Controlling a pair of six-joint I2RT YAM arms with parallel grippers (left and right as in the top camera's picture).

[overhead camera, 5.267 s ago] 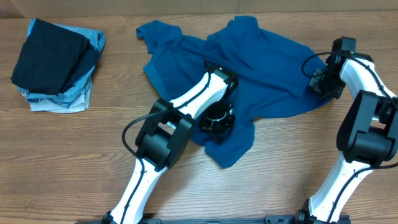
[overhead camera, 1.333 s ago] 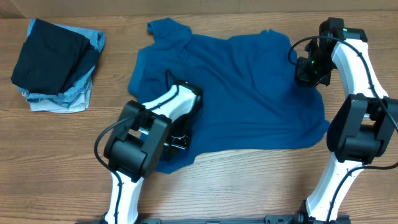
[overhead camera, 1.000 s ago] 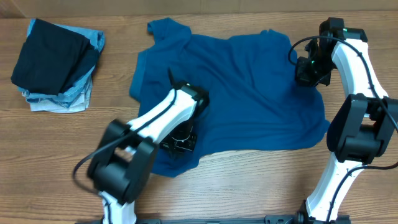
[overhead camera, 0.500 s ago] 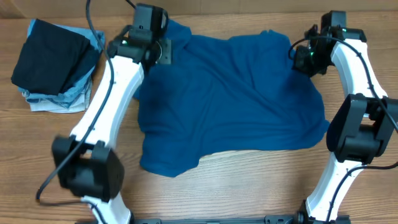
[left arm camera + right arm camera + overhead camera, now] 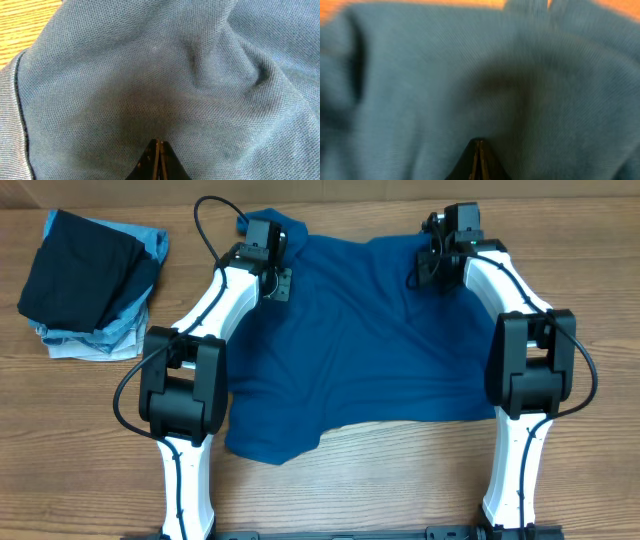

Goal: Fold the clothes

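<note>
The clothes are one royal-blue T-shirt (image 5: pixel 380 350), spread flat across the middle of the table with its neck end at the left. My left gripper (image 5: pixel 281 284) rests on the shirt's far-left shoulder area, fingers shut tip to tip; the left wrist view shows the same left gripper (image 5: pixel 158 142) against wrinkled blue knit (image 5: pixel 200 75), with no fold visible between the tips. My right gripper (image 5: pixel 428 272) sits on the far-right hem corner area, also shut. In the blurred right wrist view the right gripper (image 5: pixel 478 141) hangs over blue cloth (image 5: pixel 420 75).
A folded stack with a black garment on pale blue ones (image 5: pixel 90 280) lies at the far left. The wooden table (image 5: pixel 400 490) shows bare in front of the shirt's near side. Both arms reach in from the near edge along the shirt's ends.
The left arm swung from the shirt's near-left part up to its far-left shoulder, opened briefly and shut again. The right gripper moved left along the far edge.
</note>
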